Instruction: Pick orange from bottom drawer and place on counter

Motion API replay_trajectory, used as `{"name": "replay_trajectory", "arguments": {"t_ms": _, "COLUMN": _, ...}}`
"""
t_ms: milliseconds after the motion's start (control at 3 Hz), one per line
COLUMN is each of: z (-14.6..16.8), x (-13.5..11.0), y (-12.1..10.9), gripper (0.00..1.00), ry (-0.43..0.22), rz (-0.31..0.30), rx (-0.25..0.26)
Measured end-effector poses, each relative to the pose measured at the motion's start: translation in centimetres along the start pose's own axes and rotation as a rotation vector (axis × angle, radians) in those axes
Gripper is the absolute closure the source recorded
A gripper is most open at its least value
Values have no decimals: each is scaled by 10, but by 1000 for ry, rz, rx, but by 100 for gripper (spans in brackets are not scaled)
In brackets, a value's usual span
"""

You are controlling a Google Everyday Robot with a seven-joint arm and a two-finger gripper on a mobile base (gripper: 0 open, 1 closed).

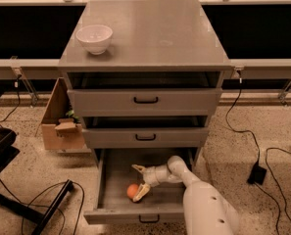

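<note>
The bottom drawer (110,207) of the grey cabinet is pulled out. The orange (132,191) lies on its floor, left of the middle. My gripper (139,182) reaches into the drawer from the right, low over the floor. Its fingers are spread open: one fingertip (136,168) points up and back, the other finger (141,193) lies right beside the orange, touching or nearly touching it. The counter (155,33) on top of the cabinet is flat and grey.
A white bowl (93,37) stands at the counter's left. The two upper drawers (145,102) are slightly ajar. A cardboard box (61,124) sits left of the cabinet. Cables (47,199) and a black frame lie on the floor at left, more cables at right.
</note>
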State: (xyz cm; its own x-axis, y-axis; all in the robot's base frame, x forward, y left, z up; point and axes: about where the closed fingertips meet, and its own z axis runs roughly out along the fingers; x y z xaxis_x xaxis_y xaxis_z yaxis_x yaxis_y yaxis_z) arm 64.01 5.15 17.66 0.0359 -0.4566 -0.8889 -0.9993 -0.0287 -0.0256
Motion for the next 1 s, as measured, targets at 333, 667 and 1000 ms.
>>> {"name": "replay_trajectory", "arguments": {"t_ms": 333, "z": 9, "x": 7, "y": 2, "gripper": 0, "ry": 3, "rz": -12, "rx": -14}}
{"name": "replay_trajectory", "arguments": {"t_ms": 667, "z": 16, "x": 13, "y": 7, "gripper": 0, "ry": 18, "rz": -19, "rx": -36}}
{"name": "replay_trajectory", "arguments": {"t_ms": 1000, "z": 19, "x": 22, "y": 15, "gripper": 0, "ry": 36, "rz": -17, "rx": -63}}
